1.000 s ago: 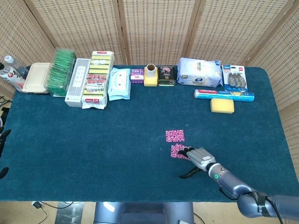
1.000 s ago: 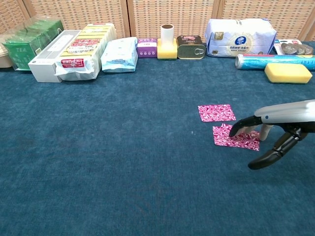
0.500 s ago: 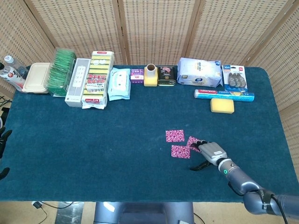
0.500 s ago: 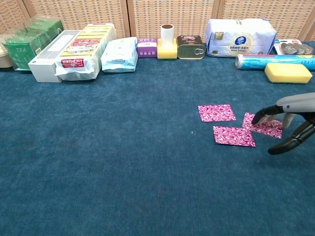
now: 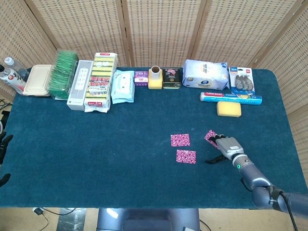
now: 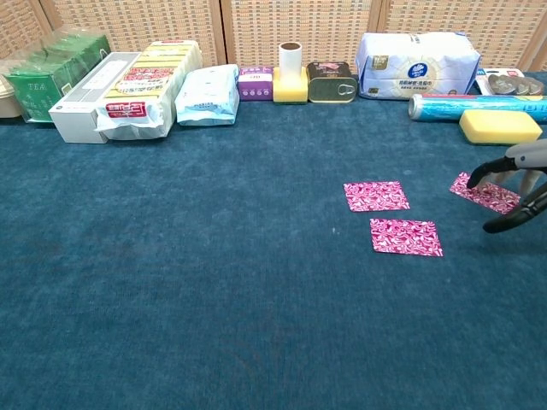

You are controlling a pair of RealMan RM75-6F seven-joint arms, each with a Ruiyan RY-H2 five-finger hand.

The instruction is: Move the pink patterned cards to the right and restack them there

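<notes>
Fingertips of right robot hand [image 6: 517,184] press third pink card [image 6: 485,193], dragging rightward.

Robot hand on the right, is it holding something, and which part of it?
The right robot hand has a pink patterned card under its fingertips, near the card's left end. Whether it pinches or only presses it cannot be told. The left hand is at the head view's left edge.

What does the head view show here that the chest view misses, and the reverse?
Only the head view shows the bottles at the far left, the whole table edge, and the right forearm. Only the chest view shows the TEA lettering on the green packs. Both show the right hand on a pink card, two more pink cards lying apart on the cloth, and the yellow sponge.
</notes>
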